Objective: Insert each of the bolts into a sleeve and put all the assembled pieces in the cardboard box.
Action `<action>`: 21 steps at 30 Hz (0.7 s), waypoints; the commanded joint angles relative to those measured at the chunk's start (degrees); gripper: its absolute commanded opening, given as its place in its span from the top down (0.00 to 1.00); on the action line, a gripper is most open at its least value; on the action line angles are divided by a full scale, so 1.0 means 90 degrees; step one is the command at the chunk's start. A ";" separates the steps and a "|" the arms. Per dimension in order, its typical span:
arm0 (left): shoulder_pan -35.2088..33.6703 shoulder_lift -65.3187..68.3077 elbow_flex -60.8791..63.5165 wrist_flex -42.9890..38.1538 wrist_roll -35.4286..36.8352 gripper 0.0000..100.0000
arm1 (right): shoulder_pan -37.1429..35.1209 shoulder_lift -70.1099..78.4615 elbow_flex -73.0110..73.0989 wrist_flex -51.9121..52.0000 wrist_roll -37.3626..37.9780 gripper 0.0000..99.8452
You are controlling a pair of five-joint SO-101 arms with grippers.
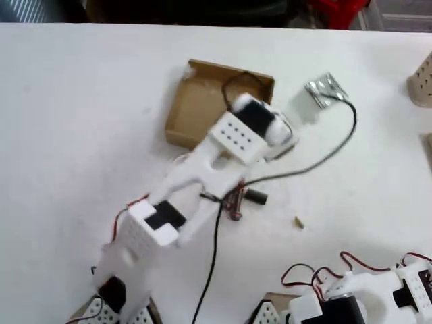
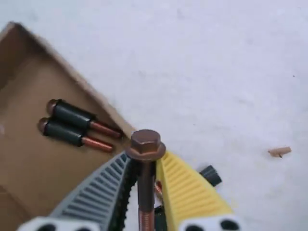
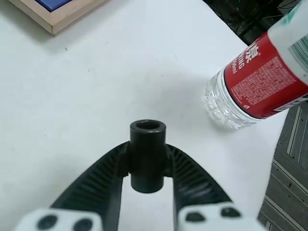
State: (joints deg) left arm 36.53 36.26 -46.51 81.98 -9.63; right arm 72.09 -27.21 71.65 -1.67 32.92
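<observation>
Left gripper: bolt pinched under its head, at cardboard box edge; two assembled pieces inside | Right gripper: sleeve clamped mid-body | Handling: both judged rigid, light; threaded shank slip-prone, grip near head advised.

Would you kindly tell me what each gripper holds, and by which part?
The left gripper clamps the copper-coloured hex-head metal bolt by its shank, just under the head; the right gripper clamps the black cylindrical sleeve around its middle.

Bottle label carries print (white on red).
</observation>
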 commanded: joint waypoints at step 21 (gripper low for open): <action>-0.3375 -0.1070 -0.0205 0.2295 0.0420 0.98 | -0.0747 -0.0132 -0.0049 -0.0093 0.0078 0.98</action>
State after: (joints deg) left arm 8.75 35.21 -59.52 102.46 -6.02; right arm 67.52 -27.21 71.65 -1.67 32.92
